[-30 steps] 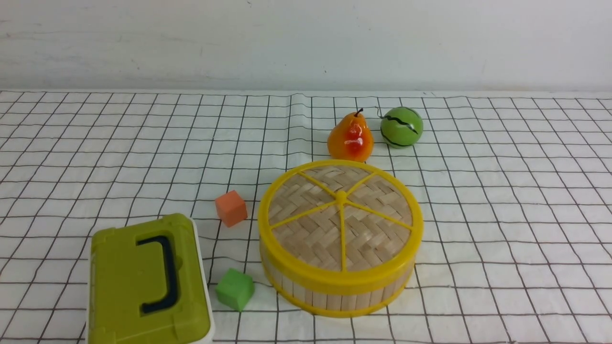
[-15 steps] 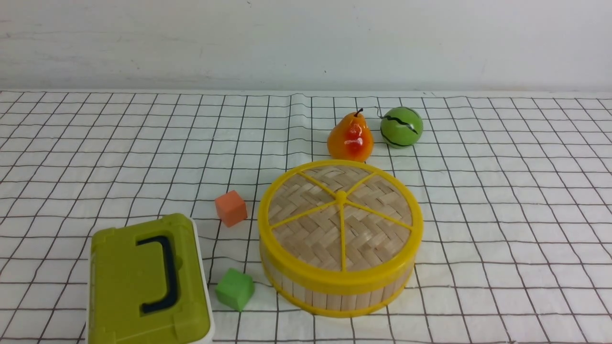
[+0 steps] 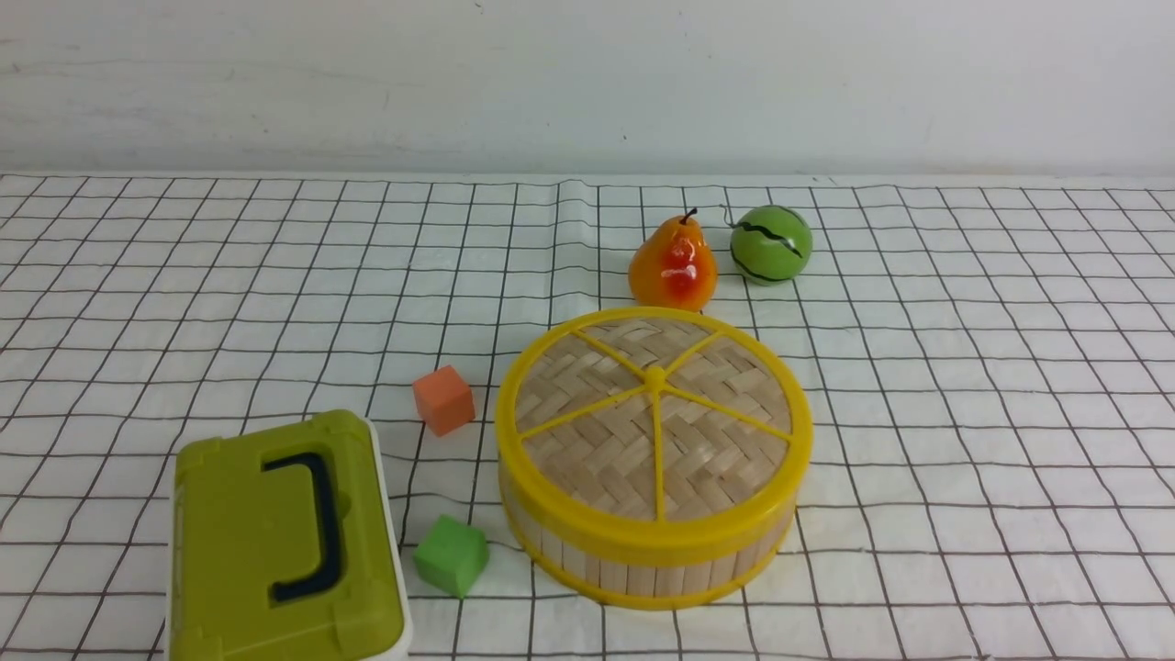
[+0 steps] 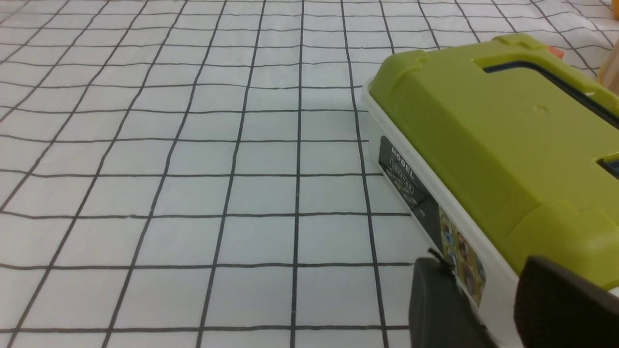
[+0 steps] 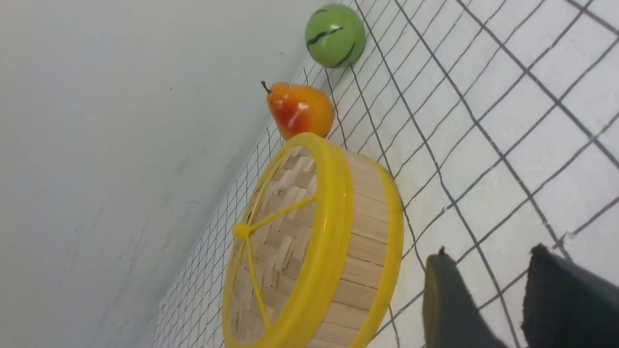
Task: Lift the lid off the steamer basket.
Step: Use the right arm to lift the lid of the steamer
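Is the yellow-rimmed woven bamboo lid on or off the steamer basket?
On. The yellow-rimmed woven bamboo lid sits flush atop the round slatted bamboo steamer basket; no gap shows.

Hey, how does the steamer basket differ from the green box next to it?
The steamer basket is round, bamboo slats between yellow rims; the green box is rectangular olive plastic. The basket's lid has a small centre knob; the box's top has a dark handle. Both are closed and rest on the checked cloth.

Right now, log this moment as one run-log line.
lid: seated on steamer basket | left gripper: open, near green box | right gripper: open, empty | phase: pre-grasp
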Robot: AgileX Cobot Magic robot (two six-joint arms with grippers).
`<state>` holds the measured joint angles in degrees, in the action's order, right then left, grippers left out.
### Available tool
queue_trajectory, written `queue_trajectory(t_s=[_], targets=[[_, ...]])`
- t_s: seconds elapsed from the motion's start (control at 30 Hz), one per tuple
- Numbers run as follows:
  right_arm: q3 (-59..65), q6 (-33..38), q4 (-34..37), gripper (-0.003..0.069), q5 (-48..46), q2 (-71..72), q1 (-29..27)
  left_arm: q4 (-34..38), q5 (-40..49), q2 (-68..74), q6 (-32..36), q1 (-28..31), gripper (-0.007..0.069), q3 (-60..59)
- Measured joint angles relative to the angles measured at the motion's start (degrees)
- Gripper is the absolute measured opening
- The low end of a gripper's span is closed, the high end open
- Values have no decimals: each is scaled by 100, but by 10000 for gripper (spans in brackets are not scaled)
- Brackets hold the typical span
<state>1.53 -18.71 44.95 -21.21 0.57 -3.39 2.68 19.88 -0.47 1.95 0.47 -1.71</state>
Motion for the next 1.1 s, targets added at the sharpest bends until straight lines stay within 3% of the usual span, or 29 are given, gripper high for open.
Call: queue_trajectory(t_s=[0.27,0.5,0.77,0.93,1.1], targets=[[-481,1254,-80,231,-387,-15,0,0,0,0,0,0,239,0],[-2665,3189,-868,-7,-1700,-1622,0,0,0,0,0,0,239,0],[-4824,5314,-1237,-20,-3651,-4036,64,0,0,0,0,0,239,0],[-5428,5525,-1448,-18,-4096,-4912,491,0,0,0,0,0,239,0],[-6462,4614,-2433,-11,-4387,-6082,1378,0,0,0,0,0,239,0]])
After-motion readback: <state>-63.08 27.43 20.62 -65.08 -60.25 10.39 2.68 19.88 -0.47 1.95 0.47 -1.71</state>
